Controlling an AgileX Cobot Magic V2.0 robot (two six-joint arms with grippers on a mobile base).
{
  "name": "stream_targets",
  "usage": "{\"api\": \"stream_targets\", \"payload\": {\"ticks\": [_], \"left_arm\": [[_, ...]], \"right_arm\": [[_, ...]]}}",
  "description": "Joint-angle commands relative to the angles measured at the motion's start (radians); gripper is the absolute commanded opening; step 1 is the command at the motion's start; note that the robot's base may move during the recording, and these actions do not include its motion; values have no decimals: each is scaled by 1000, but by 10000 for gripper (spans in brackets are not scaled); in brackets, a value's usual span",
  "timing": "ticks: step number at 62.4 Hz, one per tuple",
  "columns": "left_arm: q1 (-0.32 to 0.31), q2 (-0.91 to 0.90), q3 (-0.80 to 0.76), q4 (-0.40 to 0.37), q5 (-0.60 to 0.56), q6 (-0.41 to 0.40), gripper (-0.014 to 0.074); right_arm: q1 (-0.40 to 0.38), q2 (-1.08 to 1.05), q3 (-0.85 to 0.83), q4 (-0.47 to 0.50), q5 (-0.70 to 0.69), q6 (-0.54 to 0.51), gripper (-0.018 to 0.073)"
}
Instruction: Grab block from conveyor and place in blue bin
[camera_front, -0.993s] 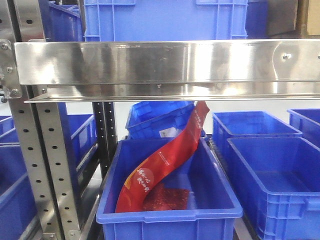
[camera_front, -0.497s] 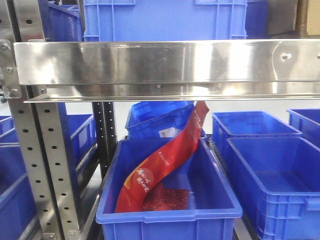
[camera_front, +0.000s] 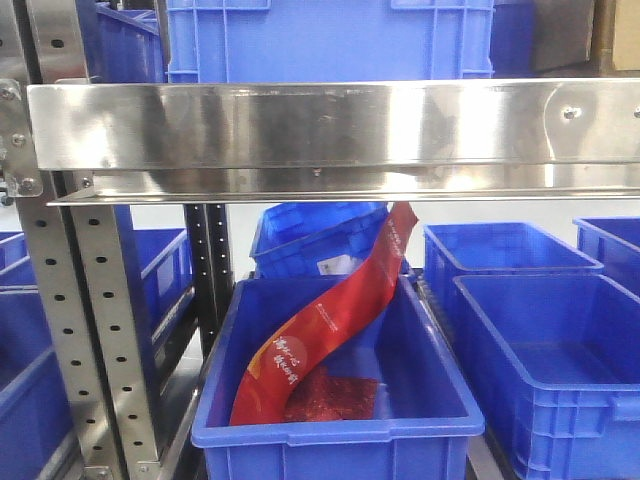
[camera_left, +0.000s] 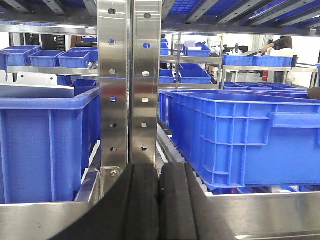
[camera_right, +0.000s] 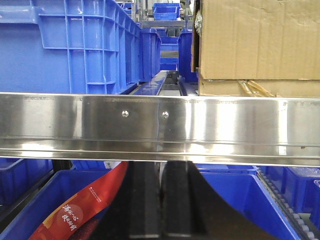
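We note bright, even overhead light in all three views. The steel shelf rail (camera_front: 330, 125) carries broad, smeared glare patches in the front view, and its counterpart (camera_right: 160, 125) reflects softly in the right wrist view. The black fingers (camera_left: 142, 200) are blurred, too near the lens. The red packet (camera_front: 320, 330) is sharp; shadows are weak.

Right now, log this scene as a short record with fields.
setting: steel shelving rack holding blue bins
nearest bin: blue bin on the lower level, front view
bin contents: long red packet leaning from the bin floor up over the back rim
left gripper: shut, holding nothing, facing a perforated upright
right gripper: shut, holding nothing
upper right shelf: cardboard box
block: not in view
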Motion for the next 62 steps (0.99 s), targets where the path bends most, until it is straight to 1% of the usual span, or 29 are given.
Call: {"api": "stream_targets", "payload": {"ticks": [1,25,29,35,40,45,49,51,55,59,61,62], "left_arm": [[5,-3,0,-10,-14,-2,-111],[5,-3,2,-10,-14,-2,-111],[5,-18,24,-10,-34,-2,-111],[21,-79,88,58,-45,-2,-111],[47,-157,180,59,-53,-2,-111],[73,-251,316,57,-69,-2,-111],[85,-256,392,57,-75,-22,-111],[89,-256,420,57,-88,-45,-111],[91,-256,458,57,-93,-83,-111],[91,-256,471,69,-128,-91,-111],[91,-256,471,82,-97,-91,-111],[91,-256,471,100,-82,-91,-111]], "right_arm": [[2,-3,2,-8,-11,0,-162],[2,-3,2,-8,-11,0,-162],[2,-3,2,-8,-11,0,-162],[2,-3,2,-8,-11,0,-162],[2,-3,2,-8,-11,0,-162],[2,-3,2,-8,-11,0,-162],[2,-3,2,-8,-11,0,-162],[2,-3,2,-8,-11,0,-162],[2,-3,2,-8,-11,0,-162],[2,-3,2,-8,-13,0,-162],[2,-3,2,-8,-13,0,-162],[2,-3,2,-8,-13,0,-162]]}}
